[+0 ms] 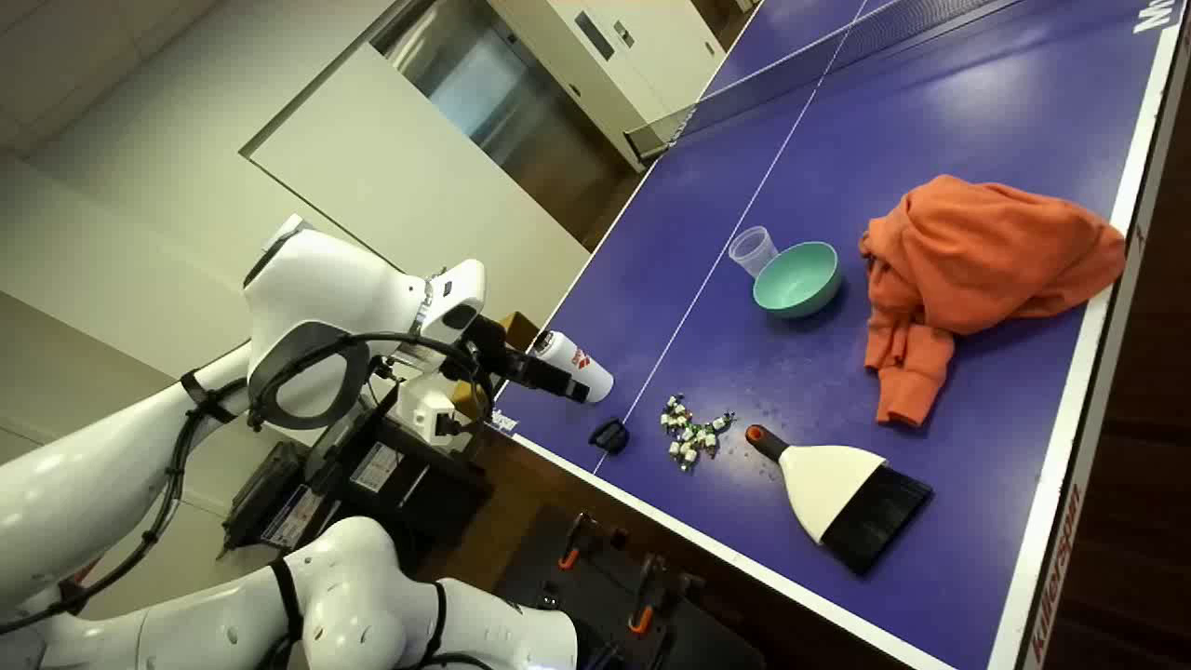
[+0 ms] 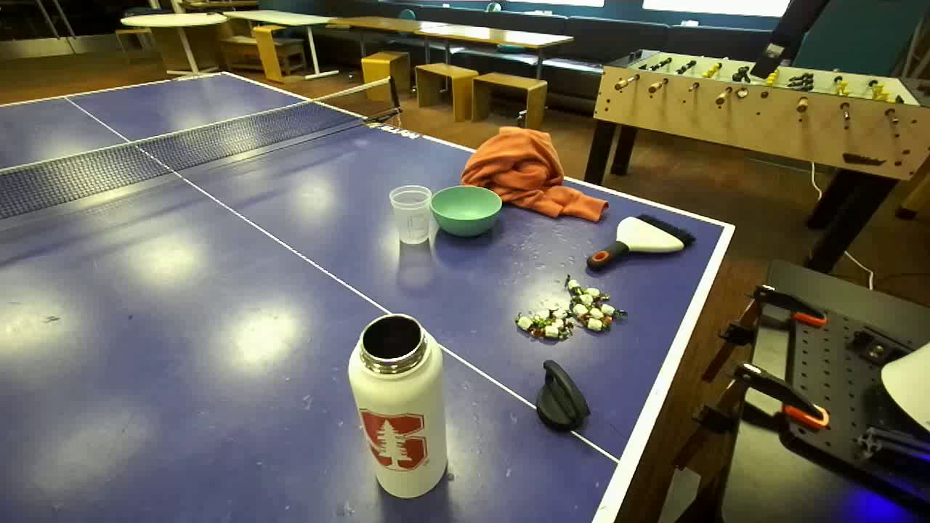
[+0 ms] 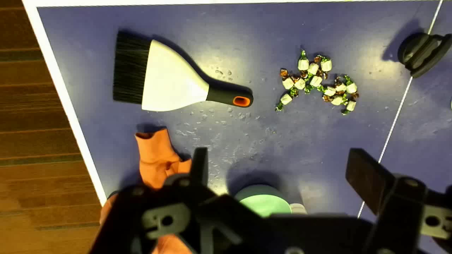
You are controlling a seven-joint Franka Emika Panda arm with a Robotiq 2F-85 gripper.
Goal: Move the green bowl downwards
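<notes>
- The green bowl (image 2: 466,212) sits mouth up on the table (image 2: 240,407), between the clear cup (image 2: 412,218) and the orange cloth (image 1: 996,251). It is just beside the cup; whether the two touch, we cannot tell. The cloth lies apart from it.
- Nothing holds the bowl. The gripper (image 3: 278,158) hangs raised and well apart from it, jaws spread wide with nothing between them; in the wrist view its body hides part of the bowl.
- We judge the task not begun: reaching, grasping, shifting and releasing all seem left. A bowl already moved and let go might look the same, so we hold that loosely.
- Which way "downwards" runs, nothing here settles. If it means towards the arm (image 1: 326,279), we would mind the wrapped candies (image 3: 315,81) and the brush (image 3: 173,79).
- Farthest out are the black lid (image 2: 562,403) and the upright white bottle (image 2: 399,428); we expect no part for either.
</notes>
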